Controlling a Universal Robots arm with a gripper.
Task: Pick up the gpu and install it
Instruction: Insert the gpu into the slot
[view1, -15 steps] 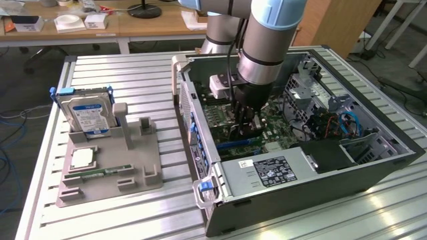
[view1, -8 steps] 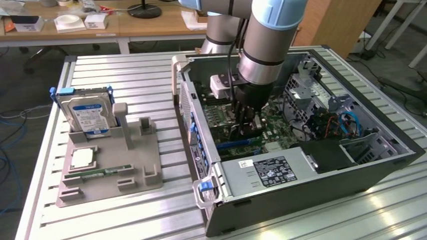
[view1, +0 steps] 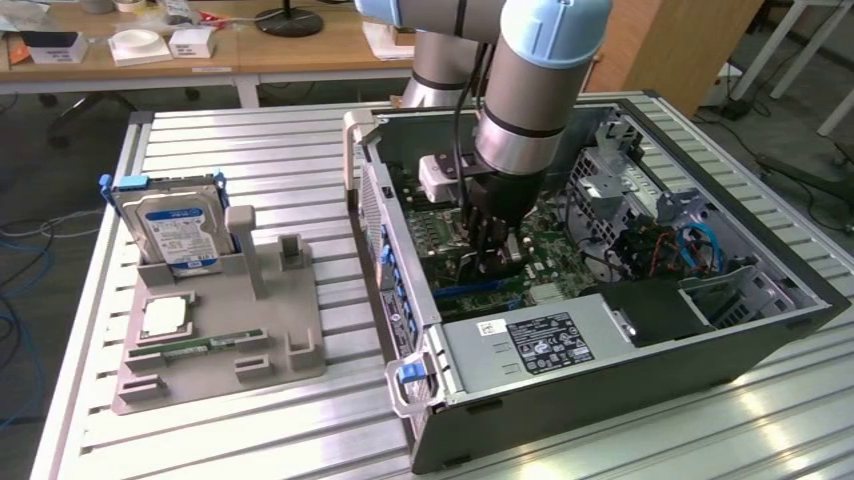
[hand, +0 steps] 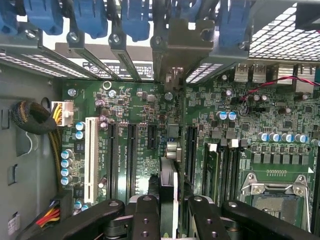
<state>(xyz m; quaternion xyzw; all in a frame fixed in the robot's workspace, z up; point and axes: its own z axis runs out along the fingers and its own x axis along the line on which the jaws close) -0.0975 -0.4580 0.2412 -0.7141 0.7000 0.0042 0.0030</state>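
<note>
The gpu stands edge-on between my fingers, a thin dark card running down toward the motherboard. Its metal end bracket sits against the case's rear slot openings. My gripper is shut on the card's upper edge, with black fingers on either side. In the exterior view my gripper reaches straight down into the open computer case, low over the board, with the gpu dark beneath it.
Blue slot latches line the case's rear wall. The card stands between long black expansion slots and memory slots. A power supply fills the case's near end. Outside, a grey holder carries a hard drive, a processor and a memory stick.
</note>
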